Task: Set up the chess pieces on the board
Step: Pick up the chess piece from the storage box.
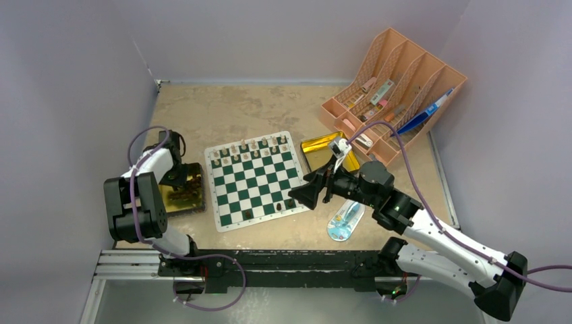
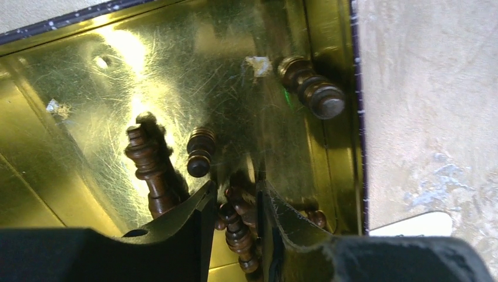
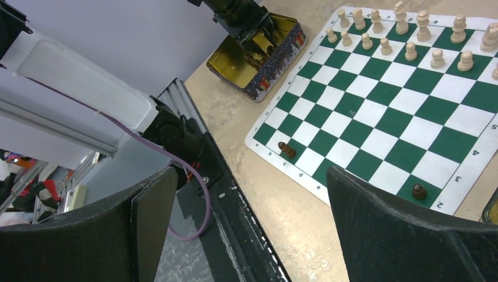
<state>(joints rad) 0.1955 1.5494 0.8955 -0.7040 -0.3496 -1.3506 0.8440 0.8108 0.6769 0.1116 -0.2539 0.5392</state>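
Half shut, straddles with left gripper [image 2: 236, 188] one dark brown wooden chess piece [image 2: 239, 235] lying twelve-to-six between fingers [image 2: 194, 223] in gold tin [image 2: 76, 100], nine o'clock of checked green-and-white board [image 1: 255, 179]; cannot tell whether clamped; holds right gripper [image 3: 252, 176] agape.

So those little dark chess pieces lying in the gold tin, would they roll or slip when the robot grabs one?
Probably. The dark pieces lie on their sides and look round-bodied, so a nudge could roll them. The gold tin looks shiny and smooth, so they may also skid.
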